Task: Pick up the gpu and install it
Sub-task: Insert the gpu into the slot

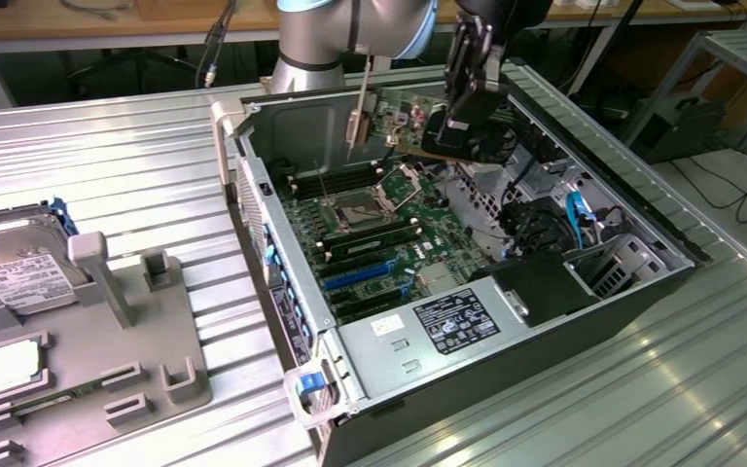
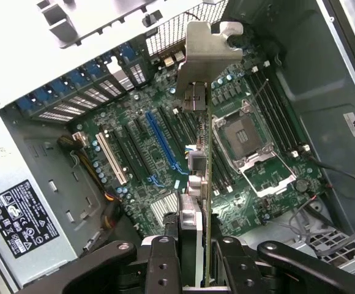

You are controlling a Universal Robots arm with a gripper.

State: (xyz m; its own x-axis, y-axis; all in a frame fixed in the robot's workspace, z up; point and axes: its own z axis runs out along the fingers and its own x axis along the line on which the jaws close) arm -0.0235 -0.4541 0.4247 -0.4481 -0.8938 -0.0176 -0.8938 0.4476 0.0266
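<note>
The gpu (image 1: pixel 400 117), a green board with a dark fan face and a silver bracket (image 1: pixel 351 131), hangs in the air over the far end of the open computer case (image 1: pixel 254 185). My gripper (image 1: pixel 455 119) is shut on its edge. In the wrist view the gpu (image 2: pixel 203 159) stands edge-on between my black fingers (image 2: pixel 160 263), bracket (image 2: pixel 203 49) farthest from me. Below it lies the motherboard (image 2: pixel 134 184), with its blue slot (image 2: pixel 163 141), white slot (image 2: pixel 111 160) and open CPU socket (image 2: pixel 245 138). The card is clear of the board, touching no slot.
The case lies on its side on a ribbed metal table (image 1: pixel 114 165). Its power supply (image 1: pixel 458 321) and a tangle of cables (image 1: pixel 568 219) fill the near end. A grey fixture (image 1: pixel 127 379) at the exterior view's left holds a hard drive (image 1: pixel 11 263) and a CPU chip (image 1: pixel 11 365).
</note>
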